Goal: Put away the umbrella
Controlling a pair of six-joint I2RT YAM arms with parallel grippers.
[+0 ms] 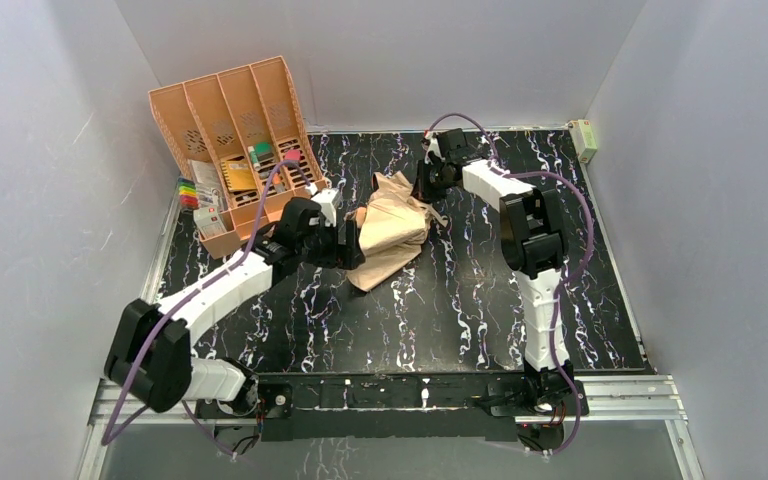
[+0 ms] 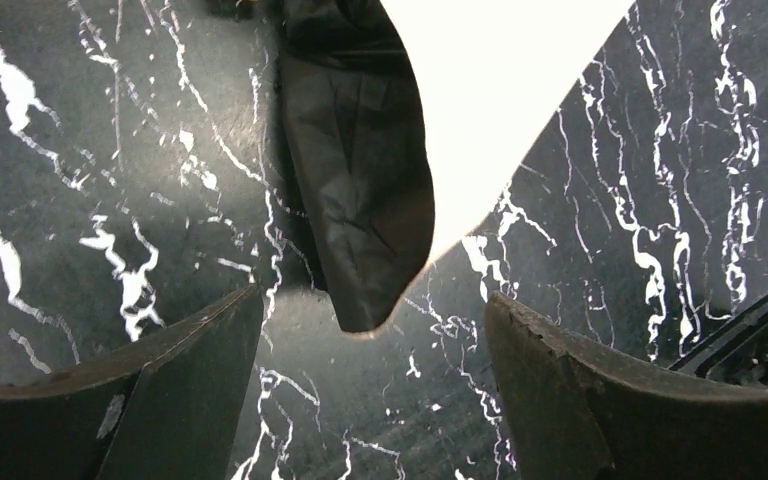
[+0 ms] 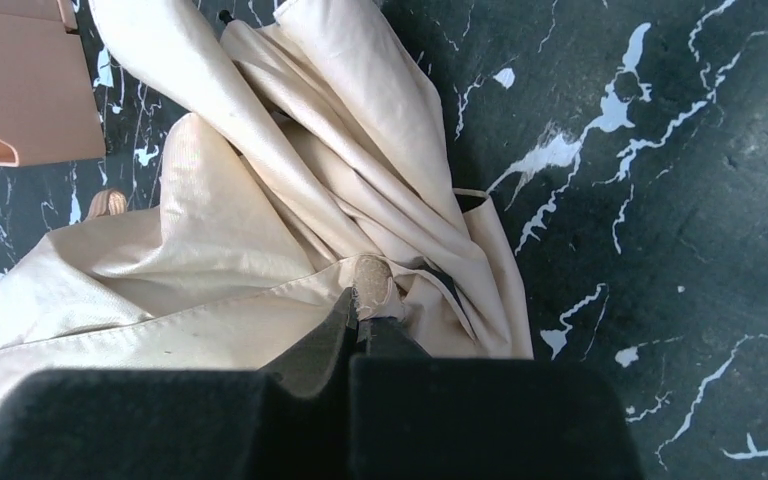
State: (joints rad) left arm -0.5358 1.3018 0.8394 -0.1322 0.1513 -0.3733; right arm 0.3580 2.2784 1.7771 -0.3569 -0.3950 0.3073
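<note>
Arm bases are sitting at the near edge of the black, white-veined worktop. Left arm is reaching forward and inward from the near left. The left end effector is hovering at the left edge of the umbrella, jaws standing wide apart and gripping nothing. In its wrist view both fingers are showing clear of the cloth, with a shadowed fold of umbrella hanging into the gap ahead of them and not touching either one. The umbrella itself is lying collapsed in a loose, crumpled heap of pale peach-beige fabric around mid-worktop, slightly left of centre, not rolled or strapped. Right arm is stretching further out. The right end effector is pressing down at the heap's far right side, jaws closed tight together and pinching a small tan tab of the umbrella at their tips. Beyond, at the far left corner, an orange-peach slotted organizer is standing tilted back, holding small coloured items in its lower compartments, just beside the heap but apart from it.
</note>
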